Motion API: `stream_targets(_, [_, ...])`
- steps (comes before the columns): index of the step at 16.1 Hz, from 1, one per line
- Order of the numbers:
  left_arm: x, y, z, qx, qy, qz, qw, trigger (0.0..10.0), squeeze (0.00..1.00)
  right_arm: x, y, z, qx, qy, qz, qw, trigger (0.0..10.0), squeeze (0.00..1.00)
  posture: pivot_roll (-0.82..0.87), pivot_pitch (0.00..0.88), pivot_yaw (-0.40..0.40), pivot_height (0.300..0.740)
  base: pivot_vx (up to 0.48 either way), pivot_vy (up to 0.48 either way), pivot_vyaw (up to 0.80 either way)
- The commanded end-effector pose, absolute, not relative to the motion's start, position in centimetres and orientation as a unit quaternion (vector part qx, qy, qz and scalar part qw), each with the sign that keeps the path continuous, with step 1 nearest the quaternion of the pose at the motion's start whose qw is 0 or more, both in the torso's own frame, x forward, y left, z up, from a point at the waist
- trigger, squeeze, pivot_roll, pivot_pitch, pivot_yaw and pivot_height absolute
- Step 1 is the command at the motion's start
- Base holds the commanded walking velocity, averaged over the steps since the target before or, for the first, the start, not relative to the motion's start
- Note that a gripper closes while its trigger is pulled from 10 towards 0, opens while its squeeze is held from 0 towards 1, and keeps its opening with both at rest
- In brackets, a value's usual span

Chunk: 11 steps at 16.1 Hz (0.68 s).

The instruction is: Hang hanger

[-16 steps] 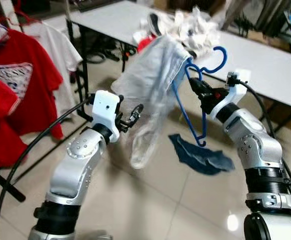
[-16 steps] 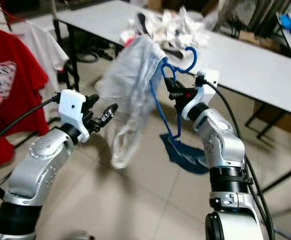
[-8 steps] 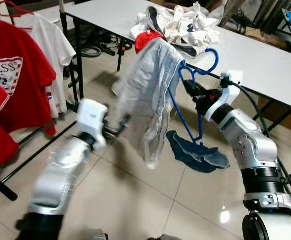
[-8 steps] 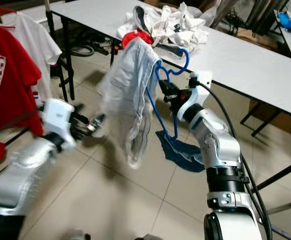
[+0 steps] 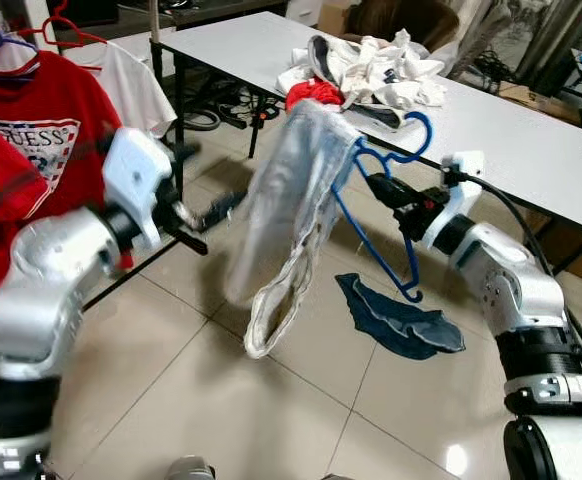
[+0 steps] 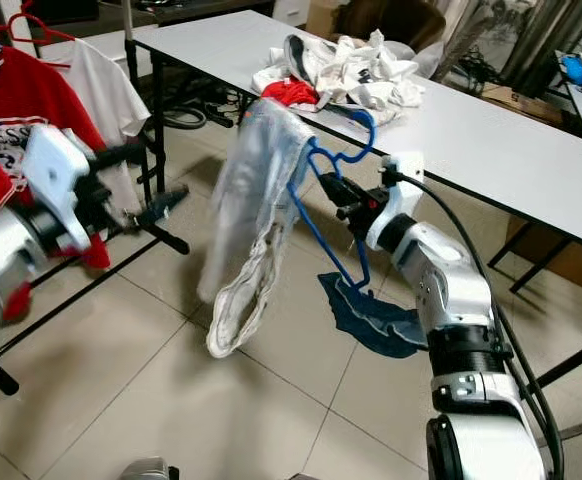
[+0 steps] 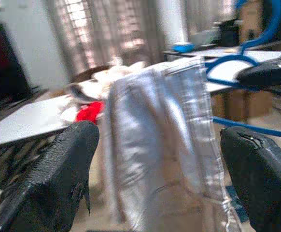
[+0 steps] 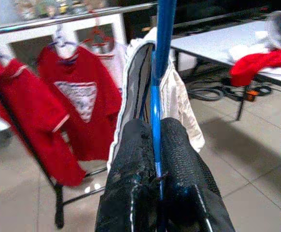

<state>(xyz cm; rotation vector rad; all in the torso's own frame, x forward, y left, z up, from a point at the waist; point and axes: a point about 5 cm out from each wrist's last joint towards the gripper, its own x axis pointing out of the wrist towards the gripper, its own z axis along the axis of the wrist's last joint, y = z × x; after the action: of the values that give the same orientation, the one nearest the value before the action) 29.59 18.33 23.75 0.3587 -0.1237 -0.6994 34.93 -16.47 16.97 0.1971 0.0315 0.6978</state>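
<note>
Carry step. Right end effector point(image 5: 379, 186) pinches blue hanger point(image 5: 391, 215), pale garment point(image 5: 291, 220) draped beside it. Left end effector point(image 5: 211, 212) spread, empty. Next: hook onto rail point(image 8: 77, 17) at left.

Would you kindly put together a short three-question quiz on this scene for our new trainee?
1. True or false: the right gripper is shut on the blue hanger.
2. Which garment hangs from the blue hanger? A) a red T-shirt B) a pale grey garment C) a white towel
3. Fill in: the left gripper's fingers are ____, with the garment seen between them at a distance.

Key
1. True: both black fingers pinch the blue bar.
2. B: the pale grey garment drapes from it, above the tiled floor; the red T-shirts are on the clothes rack.
3. Open.
</note>
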Motion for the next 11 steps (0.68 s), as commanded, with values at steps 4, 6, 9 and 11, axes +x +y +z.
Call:
stream_targets(4, [30.0,16.8,25.9,0.19,-0.07,-0.443,0.873,10.0,0.0,33.6,-17.3,20.1,0.034,-0.049,0.454,0.889,10.0,0.0,0.14,0.017,-0.15,0.74,0.0,0.0,0.0])
stream_targets(6, [30.0,16.3,26.6,0.199,-0.076,-0.468,0.858,10.0,0.0,33.0,-17.4,20.1,0.019,-0.047,0.489,0.871,10.0,0.0,0.14,0.016,-0.149,0.74,0.0,0.0,0.0])
stream_targets(9, [30.6,15.6,28.5,0.22,-0.089,-0.509,0.827,10.0,0.0,31.8,-17.6,19.8,-0.013,-0.032,0.551,0.833,10.0,0.0,0.14,0.012,-0.154,0.74,0.0,0.0,0.0])
stream_targets(11, [31.4,15.2,29.8,0.258,-0.086,-0.541,0.796,10.0,0.0,31.0,-17.3,19.8,-0.023,-0.028,0.587,0.809,10.0,0.0,0.14,0.011,-0.156,0.74,0.0,0.0,0.0])
